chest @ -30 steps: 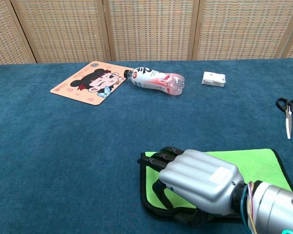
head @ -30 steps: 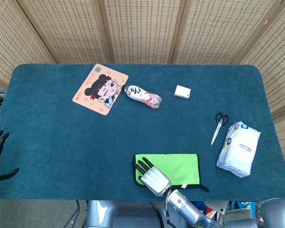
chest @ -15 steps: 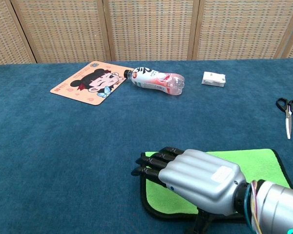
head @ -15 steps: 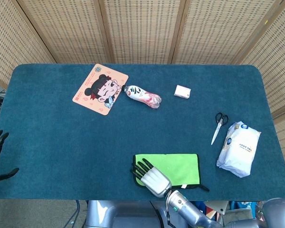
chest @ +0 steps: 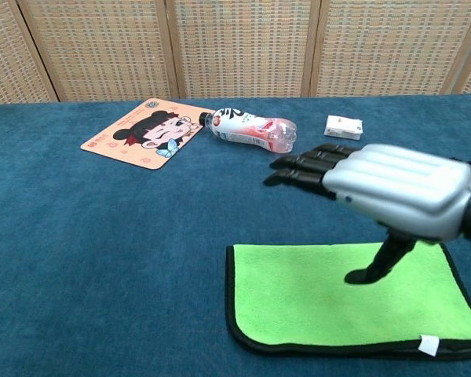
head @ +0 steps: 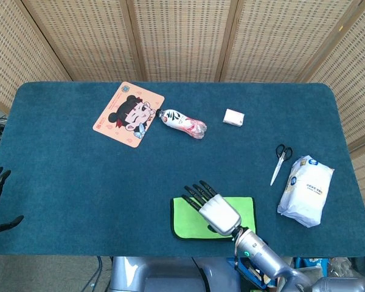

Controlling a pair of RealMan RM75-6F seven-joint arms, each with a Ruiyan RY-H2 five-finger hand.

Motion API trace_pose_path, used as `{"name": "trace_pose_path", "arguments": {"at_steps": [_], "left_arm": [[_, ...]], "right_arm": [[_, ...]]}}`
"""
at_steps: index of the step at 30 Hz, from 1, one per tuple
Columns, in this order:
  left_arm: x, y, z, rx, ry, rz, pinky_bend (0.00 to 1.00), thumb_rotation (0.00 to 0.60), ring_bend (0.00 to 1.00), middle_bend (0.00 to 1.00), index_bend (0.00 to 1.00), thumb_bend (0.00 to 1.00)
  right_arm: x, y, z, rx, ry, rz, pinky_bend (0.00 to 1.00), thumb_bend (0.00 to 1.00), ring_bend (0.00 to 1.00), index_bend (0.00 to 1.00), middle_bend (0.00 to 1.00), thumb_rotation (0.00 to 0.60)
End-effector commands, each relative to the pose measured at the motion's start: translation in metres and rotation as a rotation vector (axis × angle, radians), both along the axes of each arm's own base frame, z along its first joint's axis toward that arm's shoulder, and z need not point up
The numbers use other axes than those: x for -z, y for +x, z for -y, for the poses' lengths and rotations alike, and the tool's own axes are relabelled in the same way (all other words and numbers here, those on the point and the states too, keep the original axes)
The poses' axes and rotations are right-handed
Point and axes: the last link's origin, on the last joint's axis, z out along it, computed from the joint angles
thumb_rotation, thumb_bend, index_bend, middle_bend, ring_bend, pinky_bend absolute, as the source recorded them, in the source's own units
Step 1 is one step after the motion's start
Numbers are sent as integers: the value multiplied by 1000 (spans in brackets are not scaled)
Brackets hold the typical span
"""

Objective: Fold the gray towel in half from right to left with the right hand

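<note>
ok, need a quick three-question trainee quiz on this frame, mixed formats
1. True or false: the right hand is holding an edge of the green towel.
2. Which thing lies nearest the scissors? A) mouse pad B) plastic bottle C) white tissue pack
3. Fill in: in the chest view, a small white ____ shows at the towel's near right corner.

Key
1. False: the hand is raised above the towel, fingers extended, holding nothing.
2. C: the tissue pack lies just to the scissors' right in the head view.
3. Tag.
</note>
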Motion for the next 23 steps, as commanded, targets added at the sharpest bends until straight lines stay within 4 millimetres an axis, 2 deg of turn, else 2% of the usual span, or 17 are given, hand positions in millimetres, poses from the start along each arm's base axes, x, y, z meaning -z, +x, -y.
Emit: {"name": "trace_pose_path", "arguments": {"at_steps": [1,5,9,11,16,20,23], "left_arm": [[0,1,1,2,0,1,0,600,0,0,0,79],[0,2,2,11,2,2,0,600,0,0,0,79],[0,3,4,18,4,4,0,600,0,0,0,79],[0,3,4,20,6,3,0,600,0,0,0,79],[1,6,6,35,10,0,0,600,0,0,0,79],[1,8,10,42,17,0,0,600,0,0,0,79],[0,8,11,47,17,1,0,600,0,0,0,78]], "right_arm": [[-40,-34,15,-4,-119,14,0,43,0,17,0,600],[-71,-77,12,84,-197,36,0,43,0,17,0,600],[-95,-114,-5,220,-256,79,0,15,0,1,0,600],[-105,-125,-14,267,-285,102,0,1,0,0,0,600],[-126,-141,-42,370,-339,144,0,0,0,0,0,600],[-141,-141,-62,416,-375,184,0,0,0,0,0,600],[-147,-140,-69,430,-387,210,0,0,0,0,0,600]]}}
